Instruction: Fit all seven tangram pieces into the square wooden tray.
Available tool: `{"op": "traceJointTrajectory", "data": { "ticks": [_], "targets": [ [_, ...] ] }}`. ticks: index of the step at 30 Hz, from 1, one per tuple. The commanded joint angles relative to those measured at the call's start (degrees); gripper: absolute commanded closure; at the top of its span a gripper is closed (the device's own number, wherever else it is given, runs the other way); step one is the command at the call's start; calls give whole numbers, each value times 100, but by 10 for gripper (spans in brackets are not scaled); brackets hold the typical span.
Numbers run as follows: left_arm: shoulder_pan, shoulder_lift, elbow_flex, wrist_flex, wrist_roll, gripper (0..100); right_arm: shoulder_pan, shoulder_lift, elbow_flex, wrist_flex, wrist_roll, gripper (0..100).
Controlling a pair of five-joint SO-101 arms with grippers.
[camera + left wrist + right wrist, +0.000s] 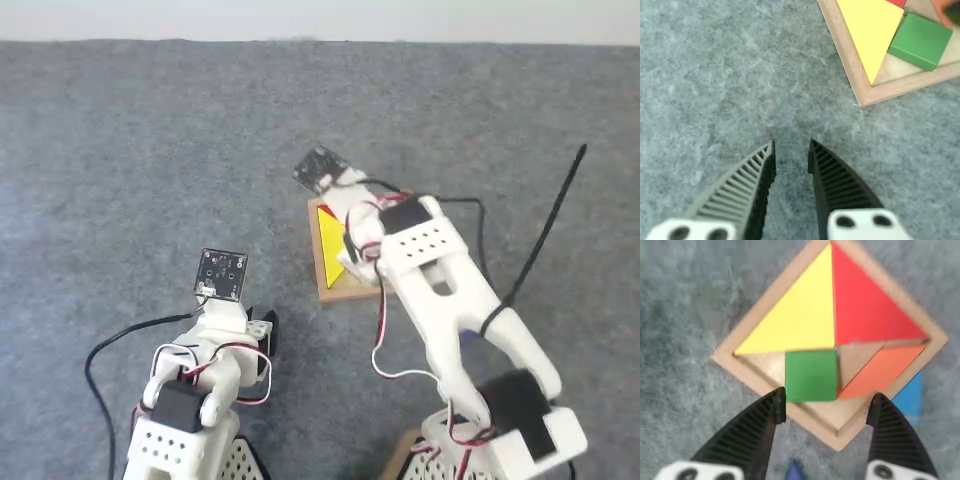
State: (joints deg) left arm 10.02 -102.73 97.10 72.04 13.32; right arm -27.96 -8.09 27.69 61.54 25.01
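- Spreading under both arms, the grey table [120, 150] carries the square wooden tray [838, 437].
- Right claw [827, 394] hangs spread wide above the tray's rim, gripping nothing.
- Left claw [791, 145] hovers over bare table near a tray corner, slightly parted, empty.
- Yellow triangle [800, 320] and red triangle [865, 310] fill half the tray, edges touching.
- Orange parallelogram [880, 370] lies below the red.
- Green square [811, 375] sits askew beside it.
- Blue piece [910, 397] lies on the table, just outside the rim.
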Motion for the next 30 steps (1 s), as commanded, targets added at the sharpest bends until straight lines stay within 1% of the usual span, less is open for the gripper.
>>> {"op": "traceJointTrajectory", "data": {
  "ticks": [1, 5, 8, 12, 16, 19, 23, 30],
  "targets": [
    [9, -97, -66, 9, 35, 895, 84, -154, 510, -462, 35, 742],
    [9, -97, -66, 9, 35, 895, 101, 470, 545, -567, 79, 742],
    [9, -97, -66, 9, 35, 895, 92, 1024, 484, -866, 79, 742],
    [9, -97, -66, 9, 35, 895, 127, 1587, 9, -892, 79, 742],
    [9, -97, -66, 9, 35, 895, 224, 1736, -369, -778, 53, 742],
    [9, -97, -66, 9, 35, 895, 233, 1587, -413, -769, -70, 742],
    [9, -97, -66, 9, 35, 895, 171, 919, -229, -716, -105, 742],
    [9, -97, -66, 9, 35, 895, 312, -470, 624, -752, -105, 742]
  ]
}}
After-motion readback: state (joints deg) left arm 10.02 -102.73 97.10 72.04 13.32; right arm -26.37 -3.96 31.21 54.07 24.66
